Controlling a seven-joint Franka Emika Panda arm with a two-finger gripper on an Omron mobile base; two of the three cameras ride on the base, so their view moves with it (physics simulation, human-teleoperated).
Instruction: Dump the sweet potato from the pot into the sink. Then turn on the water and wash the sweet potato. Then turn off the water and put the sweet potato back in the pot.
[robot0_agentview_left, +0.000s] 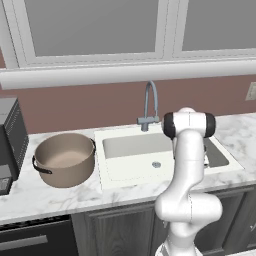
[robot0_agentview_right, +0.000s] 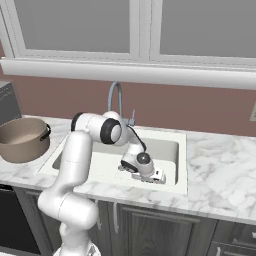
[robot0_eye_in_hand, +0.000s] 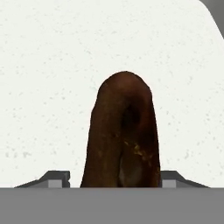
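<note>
Straddling the reddish-brown, rounded sweet potato (robot0_eye_in_hand: 122, 135), the jaws (robot0_eye_in_hand: 114, 178) stand apart, one dark tip at 9 o'clock of the lump and the other at 3 o'clock; whether either pad touches the skin I cannot tell. In the hand view the sweet potato runs lengthwise away from the jaws toward 12 o'clock, lying on the speckled white floor of the large white rectangular sink (robot0_agentview_right: 170, 150).

From the right base view the hand reaches down into the basin, with the curved grey metal faucet (robot0_agentview_right: 116, 97) behind it at 12 o'clock. No water shows at the spout. The wide tan-brown round pot (robot0_agentview_left: 65, 159) with dark loop handles stands upright on the marbled white bench (robot0_agentview_left: 45, 197), at 9 o'clock of the sink, and looks empty.

By my judgement the sweet potato is firm, fairly light and not fragile, but its tapered, rounded body could roll or squirt out of a pinch, more so if wet. The best hold seems across its thickest middle, jaws square to its long axis, not near the narrowing end.
</note>
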